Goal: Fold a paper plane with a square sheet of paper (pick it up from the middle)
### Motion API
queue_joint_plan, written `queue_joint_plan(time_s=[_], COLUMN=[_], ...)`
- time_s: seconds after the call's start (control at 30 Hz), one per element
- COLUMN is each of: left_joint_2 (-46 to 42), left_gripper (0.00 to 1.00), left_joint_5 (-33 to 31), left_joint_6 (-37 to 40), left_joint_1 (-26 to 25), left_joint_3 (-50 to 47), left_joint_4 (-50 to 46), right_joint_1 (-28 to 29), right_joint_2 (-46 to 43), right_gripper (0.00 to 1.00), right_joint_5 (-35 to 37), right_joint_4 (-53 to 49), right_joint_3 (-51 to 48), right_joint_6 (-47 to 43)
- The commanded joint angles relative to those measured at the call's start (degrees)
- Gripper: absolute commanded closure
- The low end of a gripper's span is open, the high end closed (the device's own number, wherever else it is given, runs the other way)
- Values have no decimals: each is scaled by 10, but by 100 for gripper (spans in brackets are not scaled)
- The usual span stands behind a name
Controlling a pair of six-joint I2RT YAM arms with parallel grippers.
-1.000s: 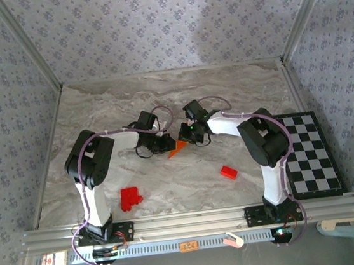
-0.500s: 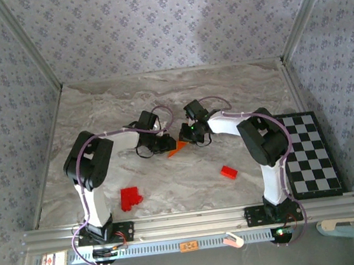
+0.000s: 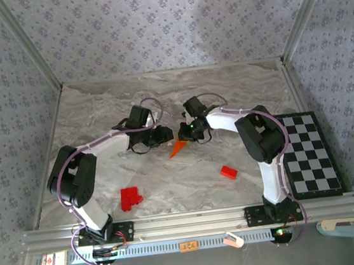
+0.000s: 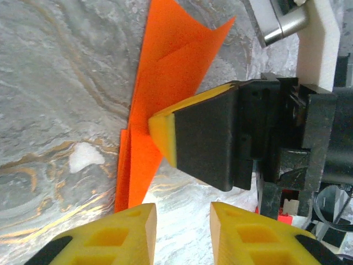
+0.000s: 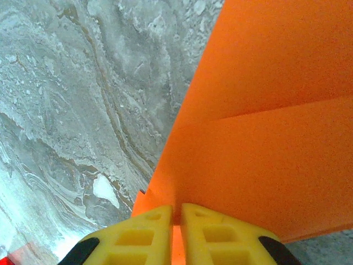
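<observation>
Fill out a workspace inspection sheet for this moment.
Surface: marbled grey tabletop, nothing odd seen.
Job's things: orange paper, folded to a point, mid-table.
Clutter: red block cluster front left; single red block front right; chequered board at right edge.
Grippers: left gripper open beside the paper; right gripper shut on it.
Cables: purple cables looped along both arms.
Surroundings: patterned walls; metal rail at near edge.

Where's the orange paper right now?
Top view, mid-table: the folded orange paper is between the left end effector and the right end effector, which pinches it.
</observation>
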Motion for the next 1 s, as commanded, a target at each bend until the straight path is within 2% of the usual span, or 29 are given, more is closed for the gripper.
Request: queue_joint_plan(time_s=[0.0, 0.43, 0.97], left_joint_2=[13, 74, 120], left_gripper=[72, 86, 88], left_joint_5=[42, 46, 29], left_joint_6=[-66, -36, -15], left_joint_1=[-15, -29, -31], left_joint_3=[-14, 7, 20], left_joint_4=[69, 30, -17], right_joint_1=[-4, -3, -4], right_joint_2=[31, 39, 46], right_gripper=[85, 86, 86], right_joint_5=[8, 7, 10], right_joint_4=[-52, -62, -75], right_joint_3=[1, 7, 13], right_joint_6=[-17, -17, -20])
